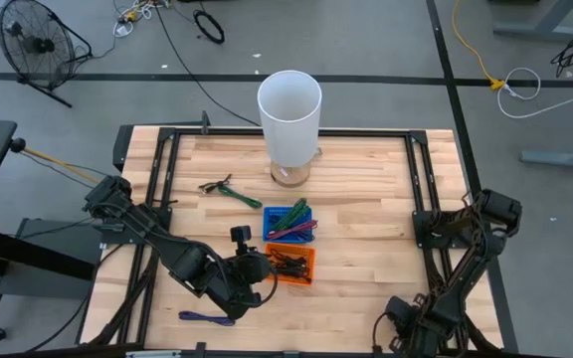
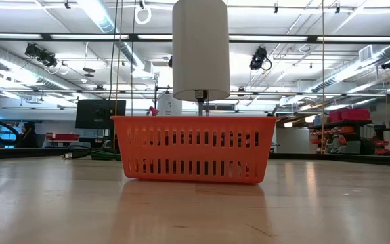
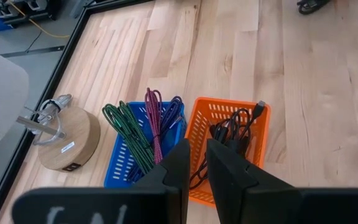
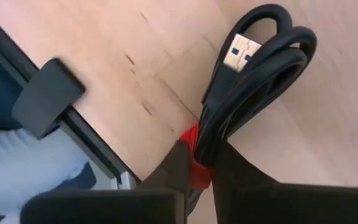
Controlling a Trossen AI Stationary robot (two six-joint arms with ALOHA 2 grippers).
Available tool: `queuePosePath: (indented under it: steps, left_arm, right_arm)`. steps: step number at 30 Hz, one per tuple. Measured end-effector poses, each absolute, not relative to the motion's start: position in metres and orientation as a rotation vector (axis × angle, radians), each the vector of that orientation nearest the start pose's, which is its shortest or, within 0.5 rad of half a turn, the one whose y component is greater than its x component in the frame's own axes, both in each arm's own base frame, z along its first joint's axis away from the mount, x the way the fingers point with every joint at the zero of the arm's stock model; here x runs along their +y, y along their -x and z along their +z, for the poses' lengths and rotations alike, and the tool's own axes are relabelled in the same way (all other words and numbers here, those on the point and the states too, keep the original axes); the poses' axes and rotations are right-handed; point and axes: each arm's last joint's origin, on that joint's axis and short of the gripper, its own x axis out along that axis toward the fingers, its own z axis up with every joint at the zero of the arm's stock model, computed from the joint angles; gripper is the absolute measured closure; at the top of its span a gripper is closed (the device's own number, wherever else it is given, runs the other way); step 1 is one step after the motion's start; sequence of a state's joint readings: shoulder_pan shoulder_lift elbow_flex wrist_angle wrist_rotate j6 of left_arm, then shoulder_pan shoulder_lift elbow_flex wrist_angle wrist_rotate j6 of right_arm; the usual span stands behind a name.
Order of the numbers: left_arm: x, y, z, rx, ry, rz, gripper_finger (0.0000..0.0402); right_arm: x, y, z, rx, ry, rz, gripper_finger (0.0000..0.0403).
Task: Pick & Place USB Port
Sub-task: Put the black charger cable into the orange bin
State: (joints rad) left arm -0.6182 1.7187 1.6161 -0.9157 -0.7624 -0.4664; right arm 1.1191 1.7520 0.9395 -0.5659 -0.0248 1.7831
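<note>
One coiled black USB cable (image 4: 253,87) (red-tied) sits clamped in the right gripper (image 4: 199,165) near the table's front-right corner; placing remains, likely into the orange plastic basket (image 1: 294,267). Left gripper (image 3: 196,163), fingers nearly together, hovers there empty.

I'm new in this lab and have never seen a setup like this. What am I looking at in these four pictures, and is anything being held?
It is a robot with two dark arms at a wooden table. One camera looks down from above, one sits at table height, and one rides on each wrist.

On the table stand a white lamp on a wooden base, a blue basket of green and purple cables, and an orange basket of black cables. A green cable and a purple cable lie loose.

The left hand hovers above the orange basket, holding nothing that I can see. The right hand, at the table's near right corner, grips a coiled black USB cable.
</note>
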Motion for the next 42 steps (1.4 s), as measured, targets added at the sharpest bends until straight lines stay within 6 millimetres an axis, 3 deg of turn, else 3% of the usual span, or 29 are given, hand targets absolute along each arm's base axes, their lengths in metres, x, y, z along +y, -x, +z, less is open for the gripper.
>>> queuePosePath:
  steps: [5,10,21,27,33,42]
  left_arm:
    - [-0.19,-0.301,0.324,0.721,-0.206,0.304,0.0344]
    - [-0.19,-0.301,0.324,0.721,-0.206,0.304,0.0344]
    - [-0.19,-0.301,0.324,0.72,-0.204,0.305,0.0344]
    - [-0.19,-0.301,0.324,0.72,-0.205,0.304,0.0344]
    - [-0.19,-0.301,0.324,0.72,-0.204,0.304,0.0344]
    - [-0.19,-0.301,0.323,0.728,-0.209,0.298,0.0344]
  right_arm:
    - [0.247,-0.141,0.15,1.384,-0.621,-0.372,0.0376]
    - [0.222,-0.166,0.178,1.269,-0.597,-0.29,0.0376]
    - [0.158,-0.262,0.223,0.912,-0.493,-0.031,0.0376]
    - [0.139,-0.301,0.252,0.802,-0.359,0.016,0.0376]
    - [0.136,-0.331,0.247,0.823,-0.19,0.043,0.0376]
    - [0.134,-0.358,0.226,0.917,-0.115,0.071,0.0376]
